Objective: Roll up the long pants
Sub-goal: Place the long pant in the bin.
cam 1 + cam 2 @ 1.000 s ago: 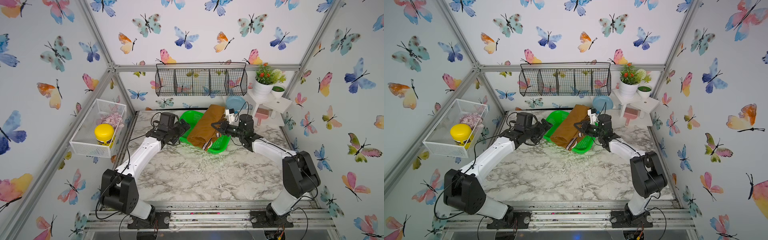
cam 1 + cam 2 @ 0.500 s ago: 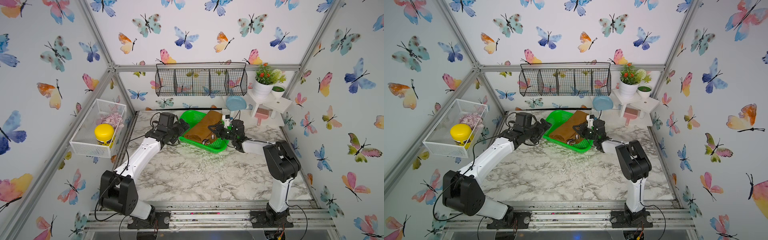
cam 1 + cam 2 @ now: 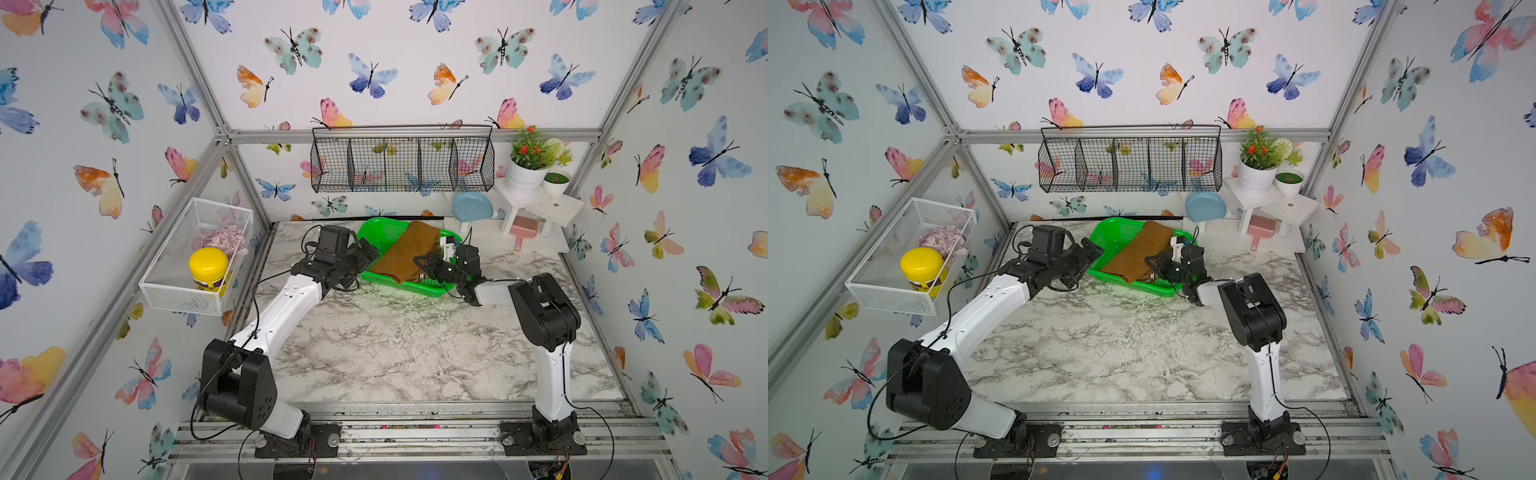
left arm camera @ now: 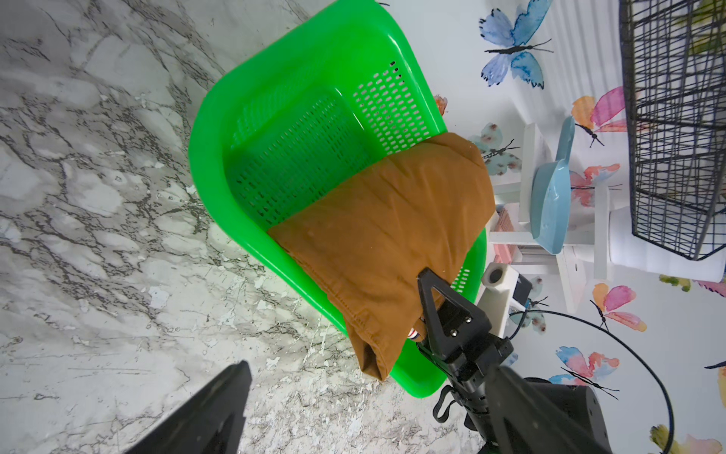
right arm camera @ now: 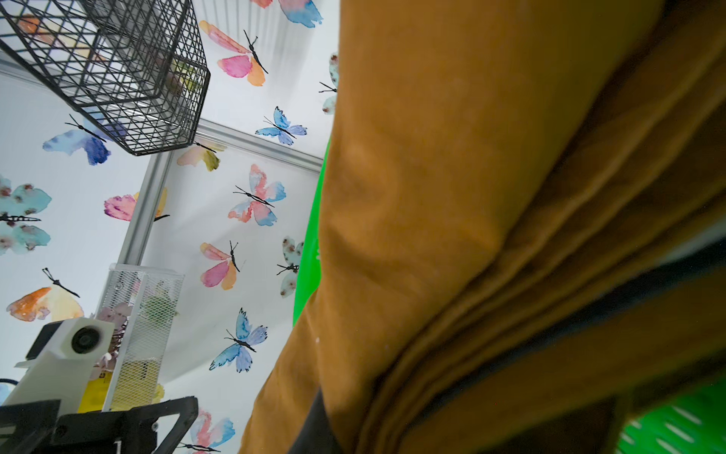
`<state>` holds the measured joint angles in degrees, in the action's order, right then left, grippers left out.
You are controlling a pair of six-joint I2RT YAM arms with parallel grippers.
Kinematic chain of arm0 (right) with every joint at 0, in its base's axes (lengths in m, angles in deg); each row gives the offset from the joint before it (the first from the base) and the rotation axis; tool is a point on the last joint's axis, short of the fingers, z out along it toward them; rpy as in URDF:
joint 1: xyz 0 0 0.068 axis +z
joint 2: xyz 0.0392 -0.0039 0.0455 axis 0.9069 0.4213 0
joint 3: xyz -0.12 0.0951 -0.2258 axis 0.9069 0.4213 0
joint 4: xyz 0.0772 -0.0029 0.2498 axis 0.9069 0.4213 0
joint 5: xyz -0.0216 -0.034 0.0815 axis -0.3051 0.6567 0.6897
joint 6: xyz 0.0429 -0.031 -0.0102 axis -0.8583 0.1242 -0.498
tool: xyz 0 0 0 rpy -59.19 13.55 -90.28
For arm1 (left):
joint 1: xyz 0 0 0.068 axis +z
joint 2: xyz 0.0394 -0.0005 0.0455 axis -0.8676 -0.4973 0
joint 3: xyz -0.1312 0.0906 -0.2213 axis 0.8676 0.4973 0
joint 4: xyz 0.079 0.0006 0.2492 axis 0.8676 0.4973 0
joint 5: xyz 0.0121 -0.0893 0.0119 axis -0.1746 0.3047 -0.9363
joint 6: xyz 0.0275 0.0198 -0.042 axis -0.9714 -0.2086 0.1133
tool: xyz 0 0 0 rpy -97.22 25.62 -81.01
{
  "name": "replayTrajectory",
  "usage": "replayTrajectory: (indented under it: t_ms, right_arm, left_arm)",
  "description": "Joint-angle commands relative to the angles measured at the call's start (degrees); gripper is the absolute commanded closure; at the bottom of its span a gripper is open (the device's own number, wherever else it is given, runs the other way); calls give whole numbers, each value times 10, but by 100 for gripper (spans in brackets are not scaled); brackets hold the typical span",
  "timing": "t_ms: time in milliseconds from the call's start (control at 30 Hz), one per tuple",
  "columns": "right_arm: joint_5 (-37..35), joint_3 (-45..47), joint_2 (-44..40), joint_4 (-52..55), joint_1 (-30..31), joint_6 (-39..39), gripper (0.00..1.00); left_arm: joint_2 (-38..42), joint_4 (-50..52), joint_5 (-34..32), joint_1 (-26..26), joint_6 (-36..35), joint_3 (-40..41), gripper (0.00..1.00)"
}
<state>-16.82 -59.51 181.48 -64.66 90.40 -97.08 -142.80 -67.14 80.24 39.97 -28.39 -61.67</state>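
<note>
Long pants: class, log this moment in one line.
long pants: folded, in green basket | right gripper: shut on them | left gripper: open, beside basket | roll: done

No writing, brand or number can be read in any view. The yellow-lidded jar (image 3: 208,270) in the white mesh basket (image 3: 178,297) has a dark label band, but its print is too small to read.

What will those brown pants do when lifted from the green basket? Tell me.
Likely floppy: the pants drape over the basket rim and bend with it. Their folded layers, stacked in the right wrist view, will probably slide apart and hang. The matte cloth seems unlikely to slip from the right gripper pinching one end.
</note>
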Motion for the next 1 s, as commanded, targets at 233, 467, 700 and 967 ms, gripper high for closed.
replayTrajectory:
  t_ms: [233, 467, 700, 967]
  right_arm:
    - [-58, 10, 33, 63, -1, 57, 74]
    - [-93, -23, -2, 152, -1, 117, 43]
    - [-162, -76, -69, 275, -1, 181, 35]
    - [-248, -108, -142, 385, -1, 244, 33]
  left_arm:
    - [-4, 0, 7, 10, -7, 7, 2]
    - [1, 6, 5, 12, -13, 1, 2]
    - [17, 10, 5, 14, -9, 9, 1]
    - [34, 12, 5, 14, -9, 16, 2]
